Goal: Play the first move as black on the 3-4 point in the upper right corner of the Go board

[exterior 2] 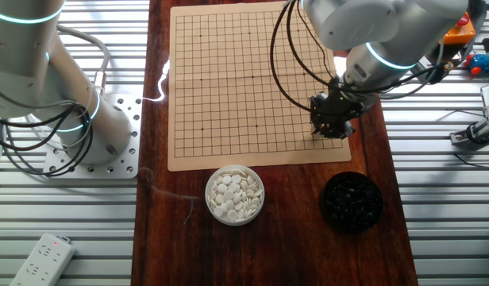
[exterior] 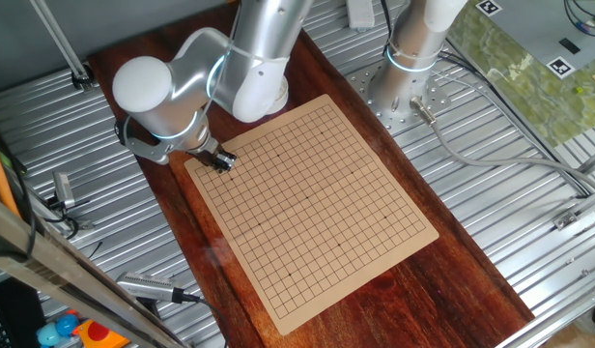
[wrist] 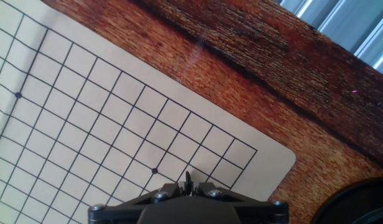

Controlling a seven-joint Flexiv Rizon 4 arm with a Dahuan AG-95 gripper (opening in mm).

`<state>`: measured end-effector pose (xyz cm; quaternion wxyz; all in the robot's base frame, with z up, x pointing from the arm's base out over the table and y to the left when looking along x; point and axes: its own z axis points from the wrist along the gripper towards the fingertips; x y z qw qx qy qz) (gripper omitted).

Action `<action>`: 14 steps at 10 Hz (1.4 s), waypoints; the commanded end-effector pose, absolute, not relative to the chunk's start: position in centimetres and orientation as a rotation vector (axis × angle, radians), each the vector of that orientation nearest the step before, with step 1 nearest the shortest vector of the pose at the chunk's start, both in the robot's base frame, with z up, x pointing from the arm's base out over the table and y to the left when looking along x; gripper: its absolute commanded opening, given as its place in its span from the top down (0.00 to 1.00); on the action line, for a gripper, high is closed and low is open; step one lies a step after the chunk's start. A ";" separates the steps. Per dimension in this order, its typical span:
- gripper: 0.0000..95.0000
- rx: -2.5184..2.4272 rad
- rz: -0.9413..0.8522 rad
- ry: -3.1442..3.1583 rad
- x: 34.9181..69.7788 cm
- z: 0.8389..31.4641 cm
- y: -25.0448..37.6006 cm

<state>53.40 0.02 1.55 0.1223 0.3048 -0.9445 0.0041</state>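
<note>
The tan board (exterior: pixel 317 203) lies on the dark wooden table, and no stone shows on its grid. It also shows in the other fixed view (exterior 2: pixel 244 79) and in the hand view (wrist: pixel 104 118). My gripper (exterior: pixel 220 161) hangs low over the board's corner by the bowls, also seen in the other fixed view (exterior 2: pixel 332 129). In the hand view the gripper (wrist: pixel 188 185) is shut on a black stone (wrist: pixel 189 178), held edge-on. It sits just past the corner star dot (wrist: pixel 155 170).
A bowl of white stones (exterior 2: pixel 235 194) and a black bowl of black stones (exterior 2: pixel 352 200) stand on the table beside the board's edge. The black bowl's rim shows in the hand view (wrist: pixel 365 198). My own arm's base (exterior 2: pixel 86 135) stands on the metal surface.
</note>
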 end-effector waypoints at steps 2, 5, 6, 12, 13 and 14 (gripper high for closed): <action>1.00 0.893 0.009 -2.758 53.0 1.3 -0.1; 1.00 0.890 0.010 -2.761 52.3 1.1 -0.1; 0.80 0.887 0.012 -2.762 52.3 1.1 -0.1; 0.80 0.880 0.014 -2.770 52.2 1.1 -0.1; 0.80 0.878 0.015 -2.771 52.2 1.1 -0.1; 0.80 0.875 0.016 -2.771 52.2 1.1 -0.1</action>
